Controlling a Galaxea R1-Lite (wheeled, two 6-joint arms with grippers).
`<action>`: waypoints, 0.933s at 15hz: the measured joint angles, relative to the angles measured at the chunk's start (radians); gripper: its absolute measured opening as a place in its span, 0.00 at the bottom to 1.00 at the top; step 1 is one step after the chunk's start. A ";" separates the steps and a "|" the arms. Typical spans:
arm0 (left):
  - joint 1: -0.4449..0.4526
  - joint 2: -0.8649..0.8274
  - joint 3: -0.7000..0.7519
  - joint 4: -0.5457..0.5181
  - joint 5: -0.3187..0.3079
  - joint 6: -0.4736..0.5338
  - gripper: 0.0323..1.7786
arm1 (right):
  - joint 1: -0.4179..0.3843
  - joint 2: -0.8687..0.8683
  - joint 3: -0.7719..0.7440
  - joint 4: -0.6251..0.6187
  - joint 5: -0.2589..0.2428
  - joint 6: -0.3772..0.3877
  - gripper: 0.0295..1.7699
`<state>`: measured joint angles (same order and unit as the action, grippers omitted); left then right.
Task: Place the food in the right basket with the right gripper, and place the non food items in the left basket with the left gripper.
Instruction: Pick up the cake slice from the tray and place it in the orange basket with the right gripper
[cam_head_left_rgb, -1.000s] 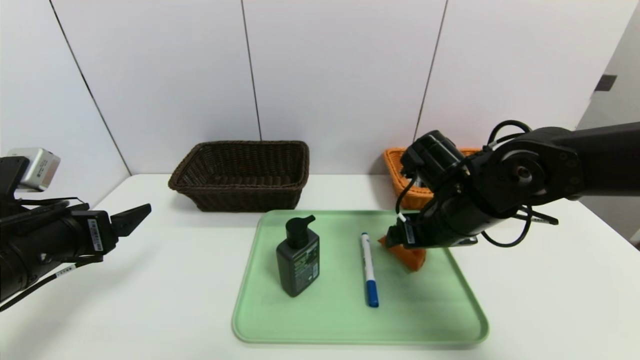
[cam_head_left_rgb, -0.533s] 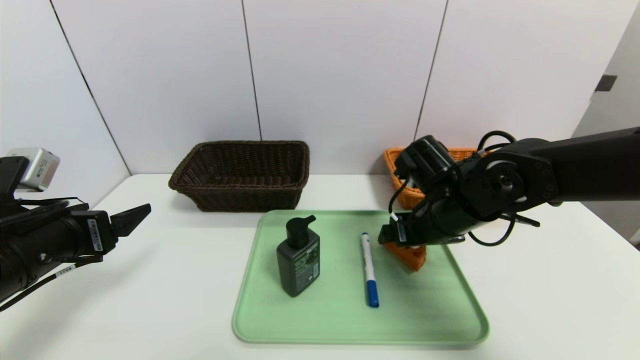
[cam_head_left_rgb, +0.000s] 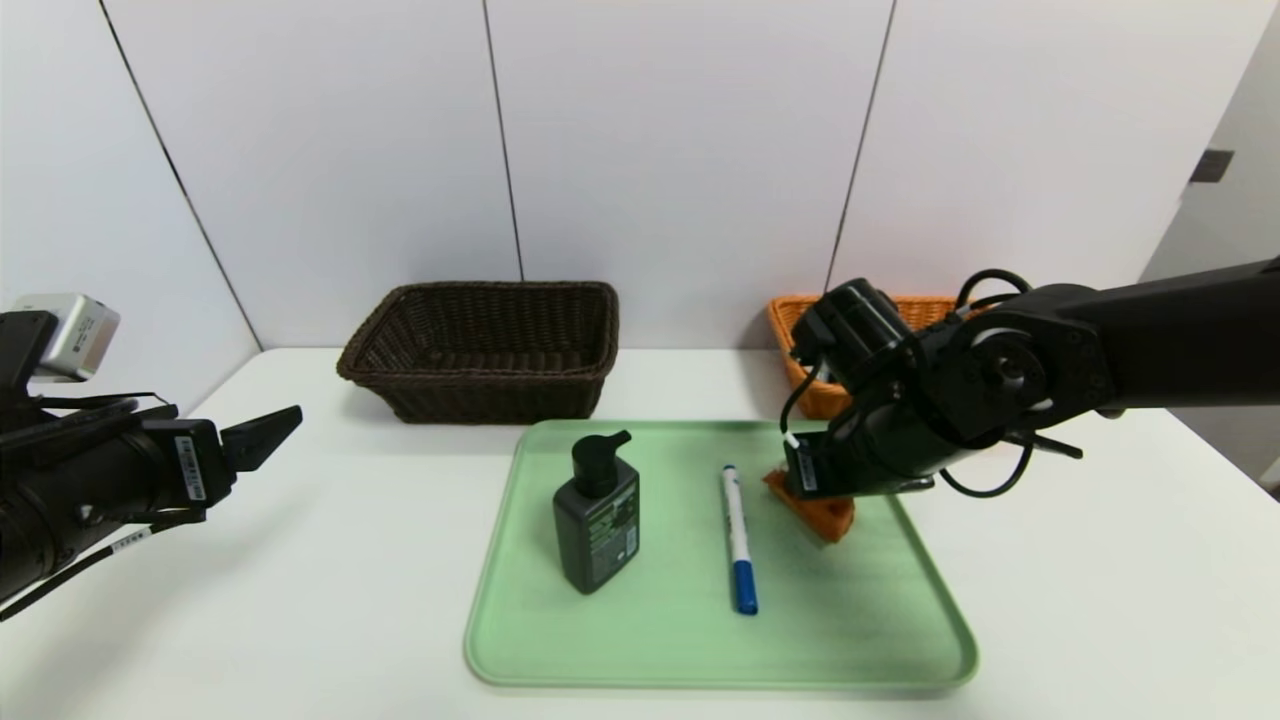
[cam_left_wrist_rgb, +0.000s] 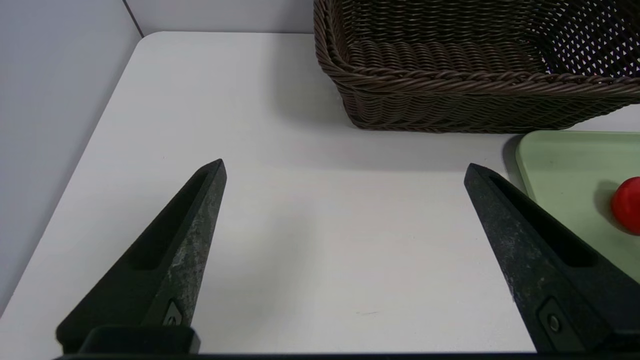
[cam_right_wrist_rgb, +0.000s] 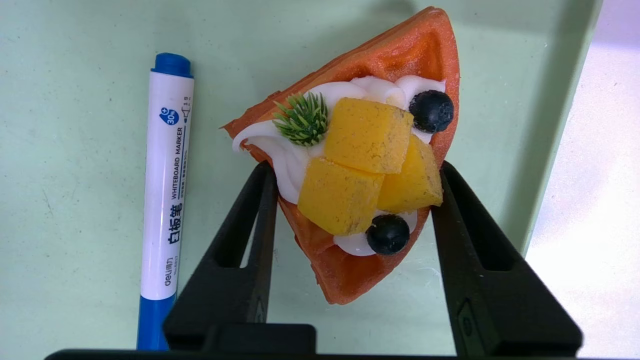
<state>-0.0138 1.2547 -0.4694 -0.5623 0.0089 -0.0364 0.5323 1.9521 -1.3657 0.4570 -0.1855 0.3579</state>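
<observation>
A: How far along was it?
B: Barely begun. Bottle (cam_head_left_rgb: 596, 525), marker (cam_head_left_rgb: 738, 537) and waffle (cam_right_wrist_rgb: 360, 175) all lay on the tray (cam_head_left_rgb: 640, 640), mid-frame.
A: And the claws?
B: The right claw (cam_right_wrist_rgb: 352, 172) straddled the waffle, fingers touching both sides; the left claw (cam_left_wrist_rgb: 345, 170) hung released, far left.

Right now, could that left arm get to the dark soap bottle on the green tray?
Probably yes. The left gripper hangs open beside the tray, and only bare table lies between it and the bottle; the right gripper is busy at the waffle.
</observation>
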 joint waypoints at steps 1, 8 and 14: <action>0.000 0.000 0.000 0.000 0.000 0.000 0.95 | 0.000 -0.003 0.001 0.000 -0.003 -0.005 0.47; -0.001 0.004 0.001 0.000 0.000 0.000 0.95 | 0.020 -0.190 0.005 -0.152 -0.044 -0.218 0.46; -0.001 -0.003 0.024 0.001 -0.001 0.003 0.95 | -0.151 -0.226 -0.016 -0.393 -0.039 -0.396 0.46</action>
<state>-0.0149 1.2517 -0.4457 -0.5609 0.0077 -0.0332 0.3813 1.7262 -1.3815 0.0638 -0.2245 -0.0379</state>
